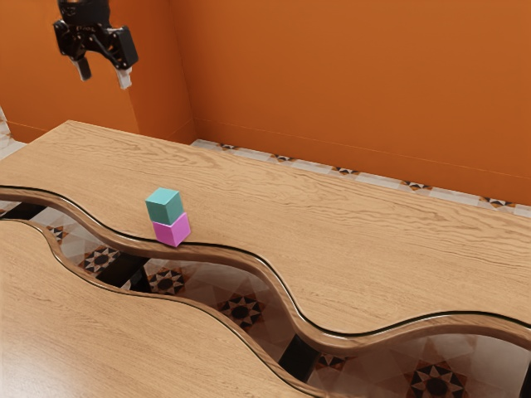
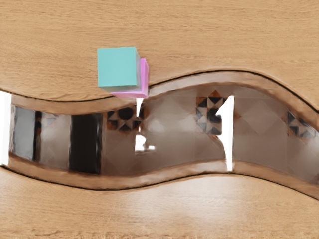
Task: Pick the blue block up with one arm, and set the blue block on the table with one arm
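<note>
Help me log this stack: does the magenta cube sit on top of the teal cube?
No, the teal cube is on top of the magenta cube, which rests on the wooden table.

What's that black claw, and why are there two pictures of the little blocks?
The black claw is a gripper, the two-fingered end of a robot arm. One picture comes from a camera at the arm's side. The other comes from a camera on the arm's hand, looking down. On the wooden table, a blue-green block sits on top of a pink block, near a wavy edge. The gripper hangs open in the air, holding nothing.
</note>
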